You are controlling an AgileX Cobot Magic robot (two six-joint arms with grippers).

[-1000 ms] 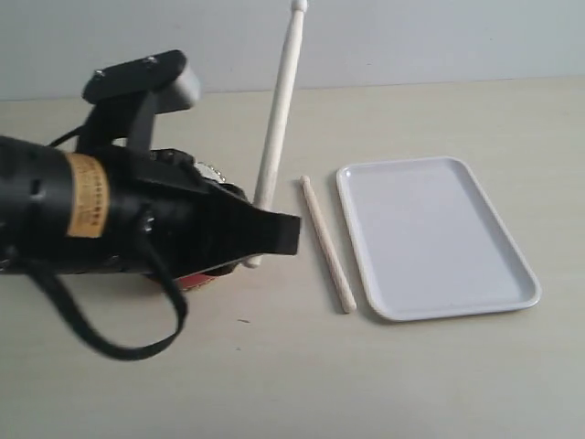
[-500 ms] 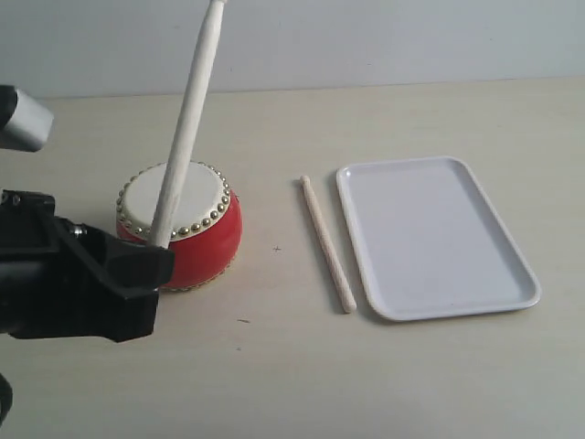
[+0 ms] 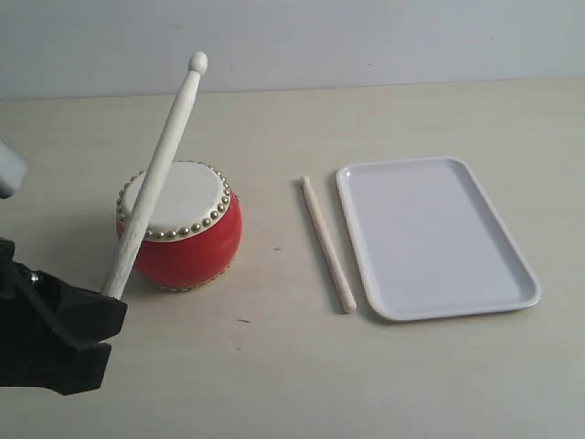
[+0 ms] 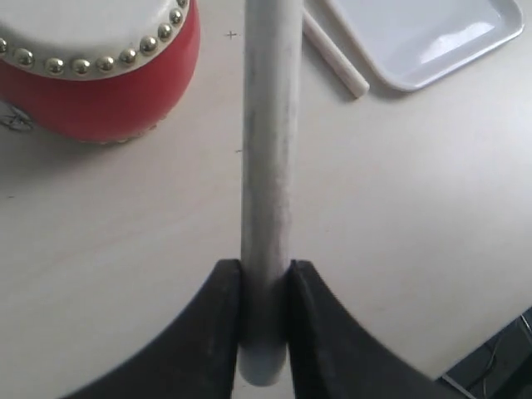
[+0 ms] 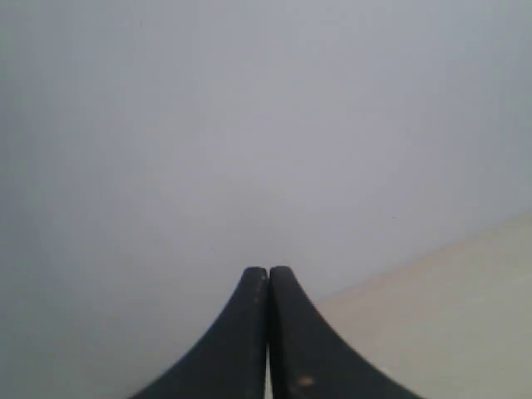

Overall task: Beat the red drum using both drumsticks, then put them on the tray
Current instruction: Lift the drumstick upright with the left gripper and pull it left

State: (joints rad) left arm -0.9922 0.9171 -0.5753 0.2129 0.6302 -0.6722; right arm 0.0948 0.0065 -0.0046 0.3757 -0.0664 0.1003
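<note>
The red drum (image 3: pixel 180 226) with its cream, gold-studded top stands left of centre on the table; it also shows in the left wrist view (image 4: pixel 100 91). My left gripper (image 3: pixel 108 297) at the lower left is shut on the butt end of one drumstick (image 3: pixel 157 174), which slants up over the drum's left side with its rounded tip high. In the left wrist view the drumstick (image 4: pixel 270 150) runs straight out from the left gripper (image 4: pixel 266 278). The second drumstick (image 3: pixel 327 243) lies on the table just left of the white tray (image 3: pixel 439 238). My right gripper (image 5: pixel 268 274) is shut and empty, facing a grey wall.
The pale wooden table (image 3: pixel 292 366) stretches in front of the drum and tray. A grey wall (image 3: pixel 366 37) stands behind it. The right arm is out of the exterior view.
My left arm has drawn back toward the lower left, uncovering the drum. The held drumstick has tilted down, its tip now lower and in view above the drum.
</note>
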